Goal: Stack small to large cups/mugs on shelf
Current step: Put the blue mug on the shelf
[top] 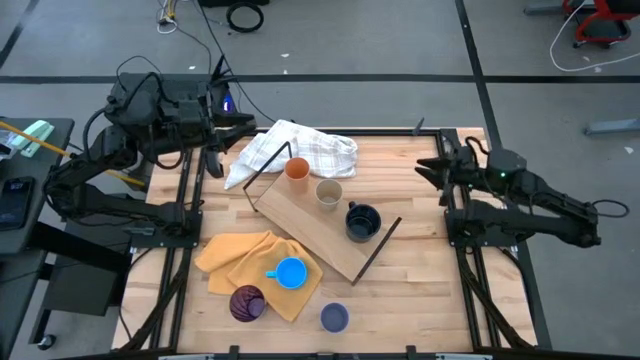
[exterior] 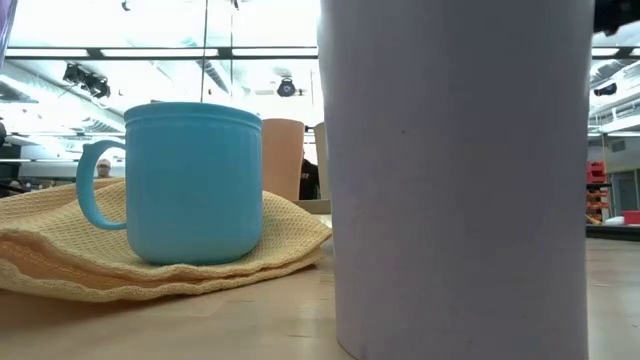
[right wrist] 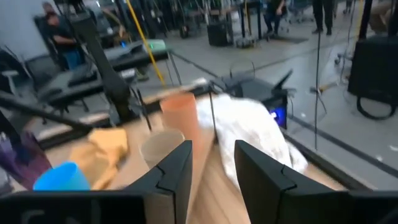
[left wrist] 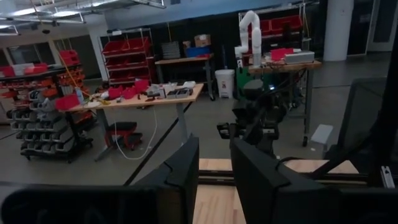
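Note:
The shelf (top: pixel 318 232), a light-wood board on a black wire frame, lies mid-table. On it stand the orange cup (top: pixel 297 168), the tan cup (top: pixel 329 192) and the dark navy mug (top: pixel 361 221). The bright blue mug (top: pixel 290 272) stands on a yellow cloth (top: pixel 240 255). The dark purple cup (top: pixel 247 303) sits at that cloth's near edge. The lavender cup (top: pixel 334 317) stands on the bare table. My left gripper (top: pixel 240 124) hovers open over the table's far left corner. My right gripper (top: pixel 428 168) is open at the right edge, with nothing between its fingers.
A white checked cloth (top: pixel 292 150) lies bunched at the far edge behind the shelf. Black rails run along both table sides. In the low view the lavender cup (exterior: pixel 460 180) fills the front, with the blue mug (exterior: pixel 190 180) on the yellow cloth (exterior: pixel 150 255) beside it.

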